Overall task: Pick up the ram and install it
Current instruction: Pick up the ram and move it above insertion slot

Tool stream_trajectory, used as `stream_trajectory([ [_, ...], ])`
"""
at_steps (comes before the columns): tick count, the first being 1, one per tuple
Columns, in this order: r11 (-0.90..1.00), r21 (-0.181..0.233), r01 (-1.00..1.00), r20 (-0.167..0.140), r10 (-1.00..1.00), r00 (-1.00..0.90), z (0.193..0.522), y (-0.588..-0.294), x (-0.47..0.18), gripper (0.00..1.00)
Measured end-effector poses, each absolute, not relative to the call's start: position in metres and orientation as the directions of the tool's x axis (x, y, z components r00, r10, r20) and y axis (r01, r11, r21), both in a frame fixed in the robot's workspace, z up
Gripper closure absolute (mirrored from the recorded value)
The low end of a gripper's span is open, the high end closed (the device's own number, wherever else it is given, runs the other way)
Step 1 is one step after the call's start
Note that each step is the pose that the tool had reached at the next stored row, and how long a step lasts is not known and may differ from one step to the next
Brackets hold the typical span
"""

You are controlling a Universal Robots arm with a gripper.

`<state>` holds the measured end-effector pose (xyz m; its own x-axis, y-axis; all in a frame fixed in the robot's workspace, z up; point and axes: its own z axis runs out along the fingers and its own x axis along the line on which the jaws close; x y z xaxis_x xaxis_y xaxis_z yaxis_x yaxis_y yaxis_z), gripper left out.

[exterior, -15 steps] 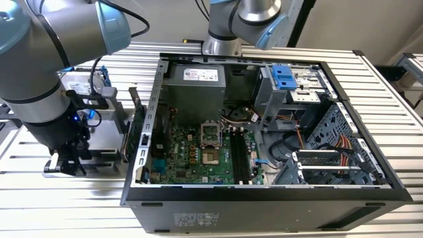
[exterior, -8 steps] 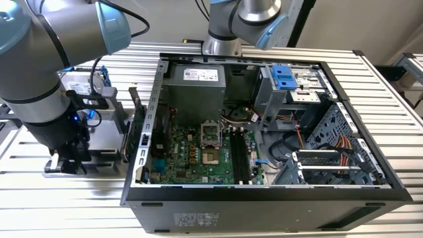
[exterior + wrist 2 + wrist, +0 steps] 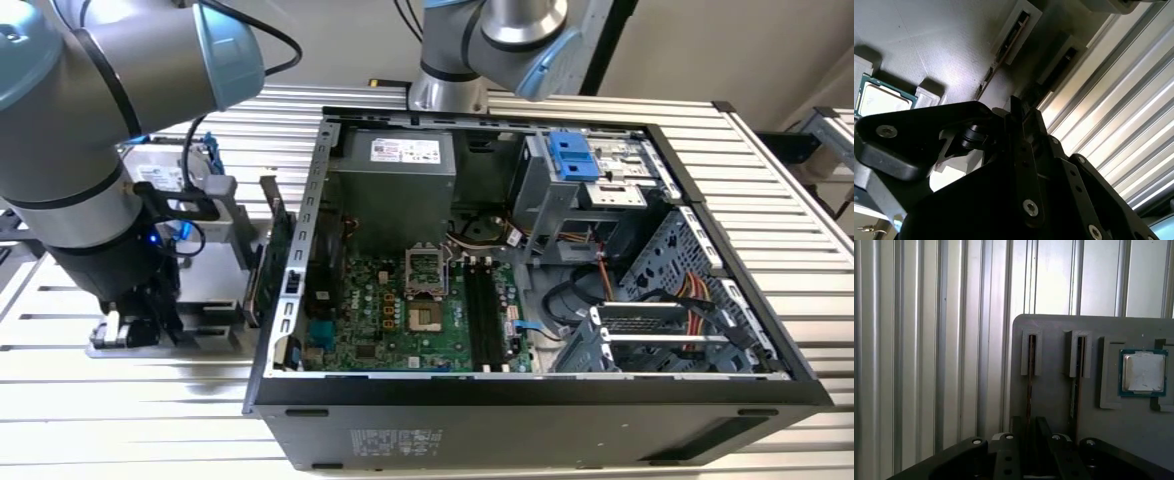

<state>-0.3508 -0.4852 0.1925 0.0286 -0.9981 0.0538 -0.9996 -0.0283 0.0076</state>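
Observation:
Two thin rams stand on edge in slots of a grey holder (image 3: 1054, 340). The ram (image 3: 1030, 372) farther from the processor runs down between the fingers of my gripper (image 3: 1029, 430), which is open around it while it sits in its slot. In the second wrist view the gripper (image 3: 1021, 117) hovers at the holder's edge by the ribbed table. The exterior view puts the gripper (image 3: 127, 328) low at its left, beside the open computer case (image 3: 287, 300). The motherboard's dark memory slots (image 3: 483, 315) lie inside.
A processor (image 3: 1143, 372) sits in a pocket of the holder, beside the second ram (image 3: 1076, 375). A card (image 3: 274, 260) stands upright between holder and case. A hard drive (image 3: 167, 165) lies behind the arm. The ribbed metal table (image 3: 914, 340) surrounds everything.

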Motion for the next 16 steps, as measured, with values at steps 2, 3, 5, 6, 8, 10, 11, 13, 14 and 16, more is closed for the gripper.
stream_trajectory([
  [2, -0.028, 0.008, -1.000, 0.054, -0.998, 0.029, 0.1924, -0.4852, -0.3508, 0.00],
  [3, -0.028, 0.008, -1.000, 0.054, -0.998, 0.029, 0.1925, -0.4851, -0.3508, 0.00],
  [5, -0.028, 0.008, -1.000, 0.054, -0.998, 0.029, 0.1925, -0.4851, -0.3508, 0.00],
  [6, -0.028, 0.008, -1.000, 0.054, -0.998, 0.029, 0.1926, -0.4851, -0.3508, 0.00],
  [8, -0.028, 0.008, -1.000, 0.054, -0.998, 0.029, 0.1926, -0.4851, -0.3508, 1.00],
  [10, -0.028, 0.008, -1.000, 0.054, -0.998, 0.029, 0.1926, -0.4851, -0.3508, 1.00],
  [11, -0.028, 0.008, -1.000, 0.054, -0.998, 0.029, 0.1925, -0.4851, -0.3508, 1.00],
  [13, -0.028, 0.008, -1.000, 0.054, -0.998, 0.029, 0.1925, -0.4851, -0.3508, 1.00],
  [14, -0.028, 0.008, -1.000, 0.054, -0.998, 0.029, 0.1925, -0.4851, -0.3508, 1.00],
  [16, -0.028, 0.008, -1.000, 0.054, -0.998, 0.029, 0.1925, -0.4850, -0.3508, 1.00],
])
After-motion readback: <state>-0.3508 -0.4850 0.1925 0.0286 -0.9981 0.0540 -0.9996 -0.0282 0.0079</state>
